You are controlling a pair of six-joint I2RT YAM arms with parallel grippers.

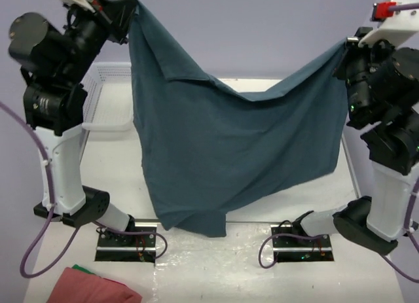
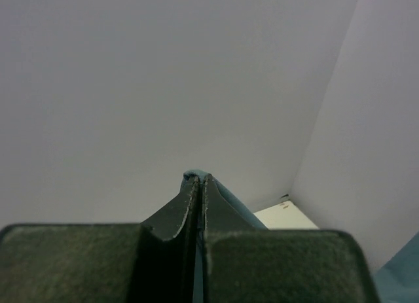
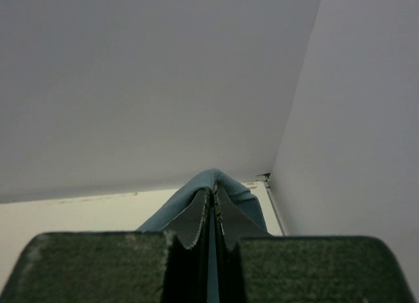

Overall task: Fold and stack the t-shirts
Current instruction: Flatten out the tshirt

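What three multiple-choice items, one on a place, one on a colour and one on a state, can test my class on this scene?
1. Where does the pink-red cloth lie?
A. At the near left corner of the table.
B. At its far right corner.
C. At its centre.

2. What colour is the t-shirt?
A. White.
B. Teal-blue.
C. Yellow.

3. How is the t-shirt placed?
A. Folded flat.
B. Crumpled in a heap.
C. Hung between the left gripper and the right gripper.

Key:
1 A, the cloth shows at the top view's bottom left.
2 B, the colour is plain in every view.
3 C, both grippers are shut on its fabric and the middle sags.
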